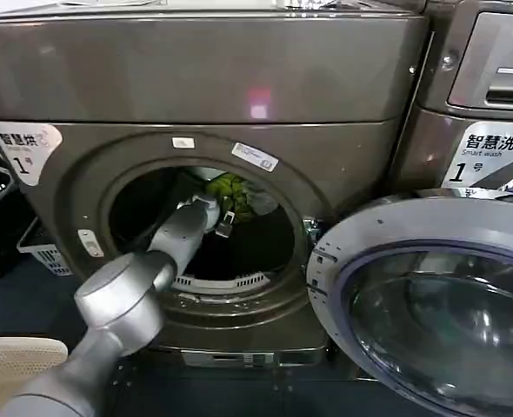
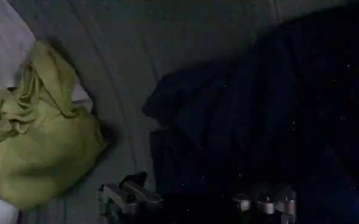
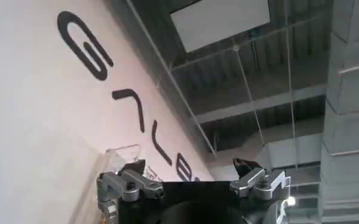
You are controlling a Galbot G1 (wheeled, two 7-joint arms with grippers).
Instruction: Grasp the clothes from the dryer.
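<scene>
The clothes (image 1: 230,189), a yellow-green bundle, lie deep in the drum of the dryer (image 1: 196,95), up near the porthole's top rim, with dark fabric (image 2: 258,122) alongside. The left gripper (image 2: 197,201) is reaching in through the porthole, jaws spread wide and empty, clear of the bundle. The glass door (image 1: 430,304) hangs open off the dryer's right edge. The right gripper (image 3: 191,182) points at a ceiling, jaws apart.
</scene>
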